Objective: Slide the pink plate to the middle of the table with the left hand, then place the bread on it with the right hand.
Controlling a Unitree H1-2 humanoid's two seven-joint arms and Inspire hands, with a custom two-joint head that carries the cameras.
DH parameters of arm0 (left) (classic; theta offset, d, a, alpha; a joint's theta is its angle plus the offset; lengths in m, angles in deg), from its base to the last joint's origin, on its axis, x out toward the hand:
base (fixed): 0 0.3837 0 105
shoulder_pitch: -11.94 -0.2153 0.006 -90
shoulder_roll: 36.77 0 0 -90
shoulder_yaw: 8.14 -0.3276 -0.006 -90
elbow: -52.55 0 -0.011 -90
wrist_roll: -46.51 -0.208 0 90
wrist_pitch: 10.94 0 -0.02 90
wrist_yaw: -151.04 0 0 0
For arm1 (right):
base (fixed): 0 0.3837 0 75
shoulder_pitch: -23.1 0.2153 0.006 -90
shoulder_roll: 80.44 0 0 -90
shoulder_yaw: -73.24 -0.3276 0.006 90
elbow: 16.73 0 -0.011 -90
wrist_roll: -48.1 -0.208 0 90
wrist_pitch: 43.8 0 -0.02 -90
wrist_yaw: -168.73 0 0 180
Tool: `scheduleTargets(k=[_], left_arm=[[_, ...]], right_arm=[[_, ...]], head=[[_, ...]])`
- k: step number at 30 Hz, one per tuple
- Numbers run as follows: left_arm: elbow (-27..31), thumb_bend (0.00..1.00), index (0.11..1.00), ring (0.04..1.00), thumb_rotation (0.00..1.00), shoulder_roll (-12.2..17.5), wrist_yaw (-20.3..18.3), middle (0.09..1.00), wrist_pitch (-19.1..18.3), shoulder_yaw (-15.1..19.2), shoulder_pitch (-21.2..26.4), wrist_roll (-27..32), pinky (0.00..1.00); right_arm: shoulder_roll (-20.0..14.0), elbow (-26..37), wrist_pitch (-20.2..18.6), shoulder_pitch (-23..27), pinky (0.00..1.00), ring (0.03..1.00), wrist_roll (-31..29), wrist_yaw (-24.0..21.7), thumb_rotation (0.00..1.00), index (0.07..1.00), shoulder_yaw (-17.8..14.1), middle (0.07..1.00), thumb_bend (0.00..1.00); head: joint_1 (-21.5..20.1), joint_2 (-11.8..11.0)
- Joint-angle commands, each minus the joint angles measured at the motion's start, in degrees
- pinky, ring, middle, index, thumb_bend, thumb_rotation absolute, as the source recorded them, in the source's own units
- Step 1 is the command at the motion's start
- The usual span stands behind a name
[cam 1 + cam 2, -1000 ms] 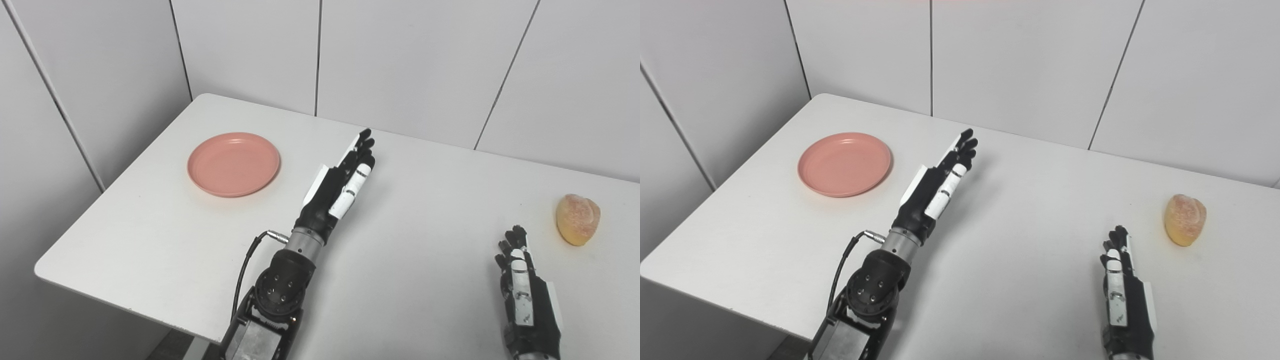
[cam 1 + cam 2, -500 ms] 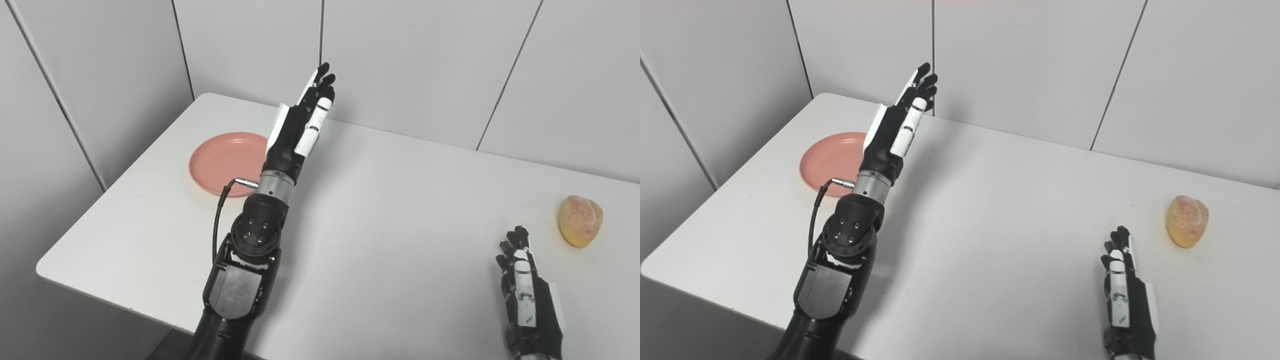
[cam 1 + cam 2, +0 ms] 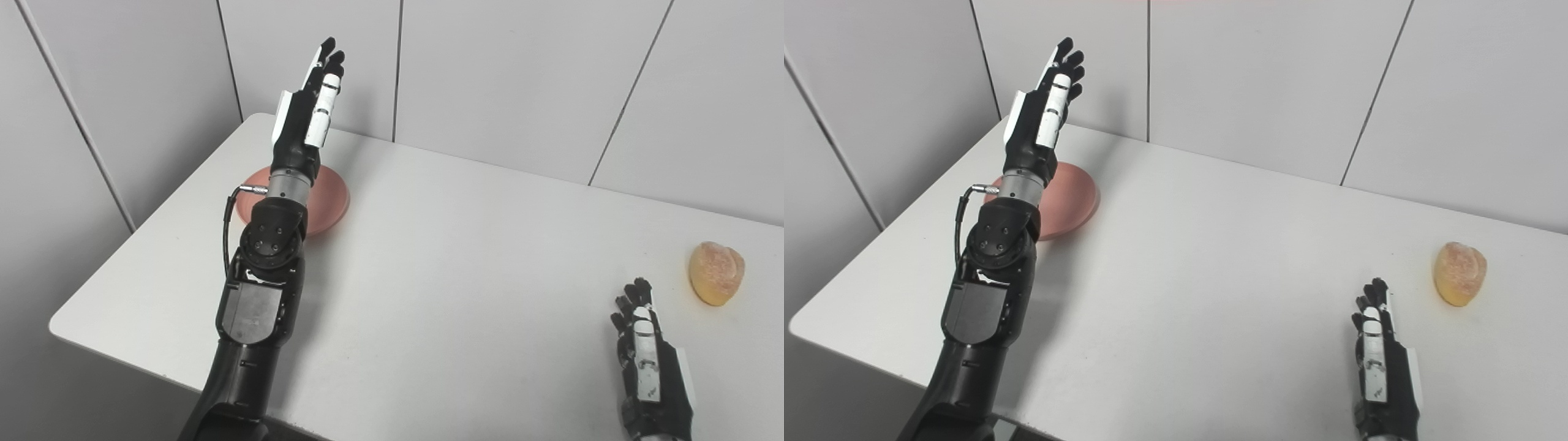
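Near edge: right robot hand (image 3: 652, 361) rests on the worktop (image 3: 465, 294), fingers extended, empty. Bread (image 3: 715, 272) beyond it, untouched. Far-left: pink plate (image 3: 331, 205) not yet slid; left robot hand (image 3: 305, 113) raised above it, open. Neither of the 2 steps is done.

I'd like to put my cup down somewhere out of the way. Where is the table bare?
The wide middle of the table is bare, between the pink plate at far left and the bread at right. The near left corner is crossed by the raised left hand's arm; the right hand lies near the bread.
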Motion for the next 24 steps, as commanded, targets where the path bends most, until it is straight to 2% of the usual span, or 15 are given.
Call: scheduleTargets(k=[1,11,15,20,24], left_arm=[[0.3,0.42,0.939,0.939,1.0,2.5,0.4,0.941,0.4,0.4,3.1,0.4,0.94],[-2.4,0.37,0.92,0.904,1.0,6.0,0.8,0.915,-1.5,3.6,4.7,4.4,0.89],[-3.4,0.38,0.907,0.907,1.0,7.3,1.2,0.908,-2.0,4.5,5.0,5.0,0.92],[-5.5,0.39,0.906,0.92,1.0,9.4,1.0,0.913,-1.4,6.5,5.1,6.8,0.94],[-7.2,0.38,0.903,0.906,1.0,10.6,0.8,0.906,-0.4,7.4,4.9,8.0,0.89]], right_arm=[[0.1,0.2,1.1,0.3,1.0,1.0,-0.5,-0.3,1.0,1.0,-0.2,1.0,0.1],[-0.5,-0.7,2.1,0.6,1.0,1.0,-0.4,-0.6,1.0,1.0,-0.4,1.0,0.13],[-0.9,-1.3,2.4,0.8,1.0,1.0,-1.6,-1.4,1.0,1.0,-0.7,1.0,0.13],[-1.2,-1.8,3.1,0.9,1.0,1.0,-2.0,-2.0,1.0,1.0,-0.8,1.0,0.14],[-1.2,-1.8,2.7,1.0,1.0,1.0,-2.5,-2.1,1.0,1.0,-1.0,1.0,0.14]], head=[[0.1,0.1],[1.4,0.2],[1.5,0.4],[1.7,0.5],[1.8,0.7]])
